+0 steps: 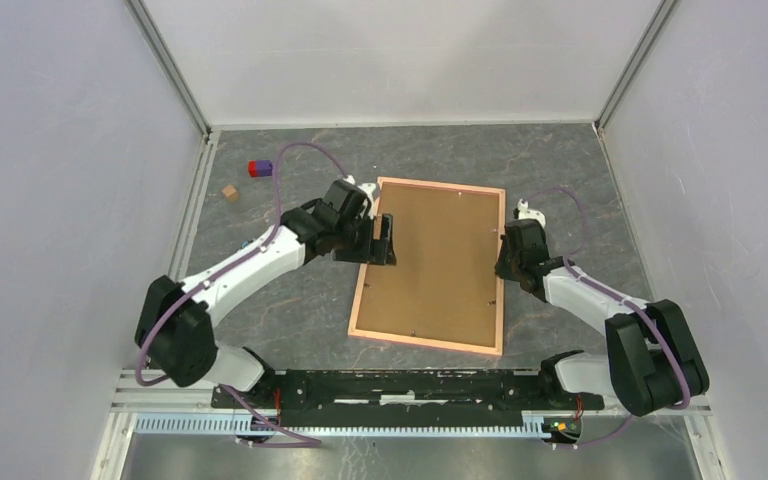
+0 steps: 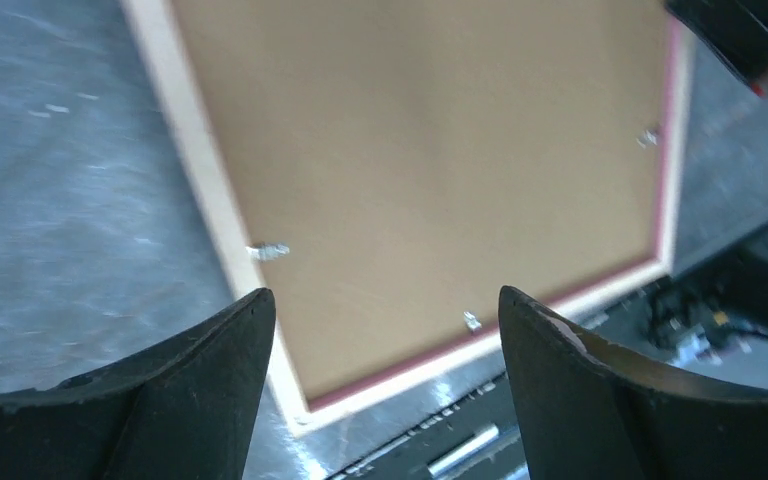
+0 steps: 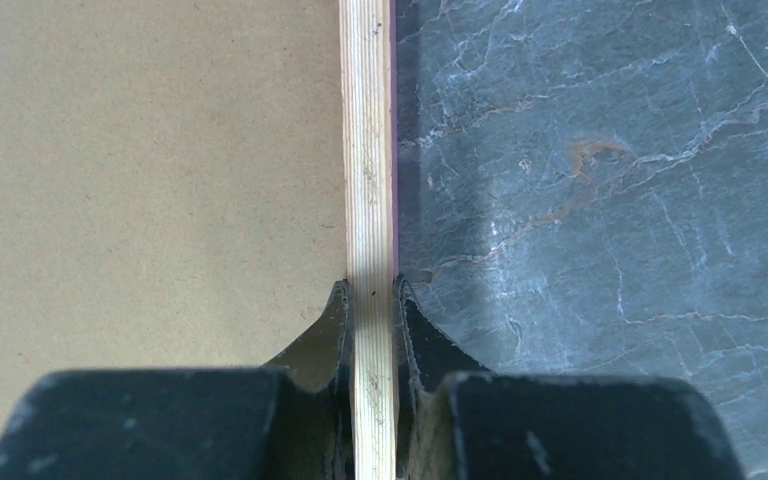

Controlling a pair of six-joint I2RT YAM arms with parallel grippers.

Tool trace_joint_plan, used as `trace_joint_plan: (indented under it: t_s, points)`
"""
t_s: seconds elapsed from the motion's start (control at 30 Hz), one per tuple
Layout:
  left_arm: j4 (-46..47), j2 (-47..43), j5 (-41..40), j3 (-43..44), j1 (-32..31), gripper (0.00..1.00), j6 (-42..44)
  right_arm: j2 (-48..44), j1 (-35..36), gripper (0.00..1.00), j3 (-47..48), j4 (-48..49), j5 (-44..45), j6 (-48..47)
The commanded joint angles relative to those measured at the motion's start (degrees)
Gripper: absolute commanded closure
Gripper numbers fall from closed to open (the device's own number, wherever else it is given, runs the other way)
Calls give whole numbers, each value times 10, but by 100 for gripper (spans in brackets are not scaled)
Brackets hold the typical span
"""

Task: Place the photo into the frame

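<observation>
Frame (image 1: 426, 343) is laid flat at middle of table (image 1: 580, 180), back side up, long sides running away from arm bases. Brown backing board (image 1: 435, 260) is seen inside it, and small metal tabs (image 2: 267, 250) are seen at board edge. Right rail of frame is clamped between jaws of right gripper (image 3: 371, 290). Left gripper (image 1: 385, 242) is held over left rail, jaws wide apart; it is not touching frame. Red-blue block (image 1: 259, 168) and tan cube (image 1: 230, 192) are placed toward far left corner, well apart from frame.

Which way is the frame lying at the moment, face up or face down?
Face down: the frame shows its brown backing board and tabs upward.
</observation>
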Motion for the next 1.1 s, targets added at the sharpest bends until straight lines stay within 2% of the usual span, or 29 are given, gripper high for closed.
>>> trace_joint_plan:
  t_s: [0.0, 0.07, 0.1, 0.17, 0.3, 0.4, 0.5, 0.7, 0.8, 1.07]
  points:
    - [107, -46, 102, -57, -58, 12, -52, 1, -2, 100, 37, -80, 6, -48]
    - [144, -46, 117, -62, -95, 11, -61, 2, -3, 97, 61, -112, 8, -74]
    - [165, -43, 123, -62, -113, 11, -64, 0, -3, 86, 65, -119, 6, -87]
    - [201, -38, 133, -62, -139, 9, -71, -2, -5, 71, 68, -130, -4, -114]
    - [272, -27, 170, -70, -167, 7, -79, 7, -9, 51, 66, -148, -24, -151]
    - [309, -22, 203, -82, -180, 1, -80, 28, -14, 46, 73, -162, -49, -163]
    - [342, -21, 233, -101, -188, 0, -88, 53, -15, 43, 79, -169, -75, -166]
    - [406, -21, 266, -133, -197, 0, -110, 89, -15, 53, 74, -154, -111, -156]
    - [432, -12, 270, -141, -205, 2, -121, 100, -15, 71, 82, -163, -117, -145]
    - [442, 26, 271, -141, -224, 4, -123, 104, -15, 100, 110, -217, -96, -116]
